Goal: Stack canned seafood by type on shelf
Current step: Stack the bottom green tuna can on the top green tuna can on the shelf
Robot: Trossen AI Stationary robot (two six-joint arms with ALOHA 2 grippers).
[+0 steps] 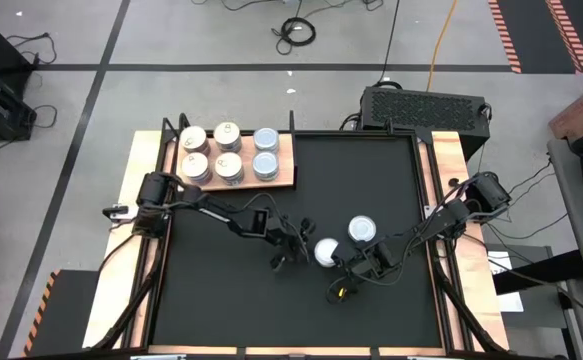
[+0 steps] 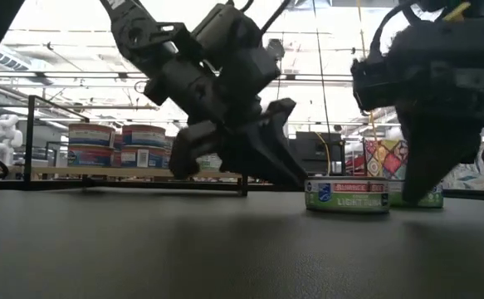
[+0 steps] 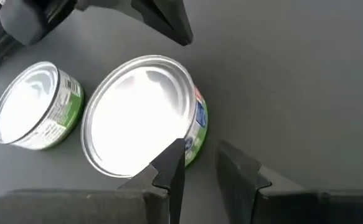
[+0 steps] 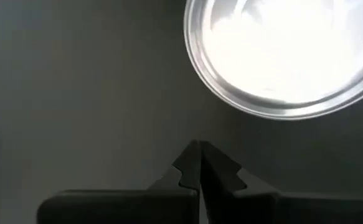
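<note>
Two tins of canned seafood with pale tops stand upright on the black mat: one (image 1: 326, 251) (image 3: 144, 115) right in front of my left gripper (image 1: 306, 248) (image 3: 206, 162), the other (image 1: 361, 230) (image 3: 35, 106) just beyond it. My left gripper is open, slanting down, with nothing between its fingers; the nearer tin stands beside one finger, outside the gap. My right gripper (image 1: 346, 268) (image 4: 200, 155) is shut and hovers over bare mat next to a tin (image 4: 287, 56). The shelf (image 1: 283, 182) at the far left carries several more tins (image 1: 227, 150). My left gripper has one fingertip (image 3: 172, 155) at the nearer tin's side, just below its rim (image 3: 190, 146); whether it touches cannot be told. The finger comes slanting down from the table's left. The tin stands flat on the mat, with its label (image 2: 347, 195) facing the near edge.
In the low view the tins on the shelf (image 2: 117, 145) stand stacked two high. A low black rail (image 2: 142, 184) runs along the mat's far side. A black vented box (image 1: 426, 105) sits behind the table's far right corner. Bare mat (image 1: 231, 300) lies toward the near edge.
</note>
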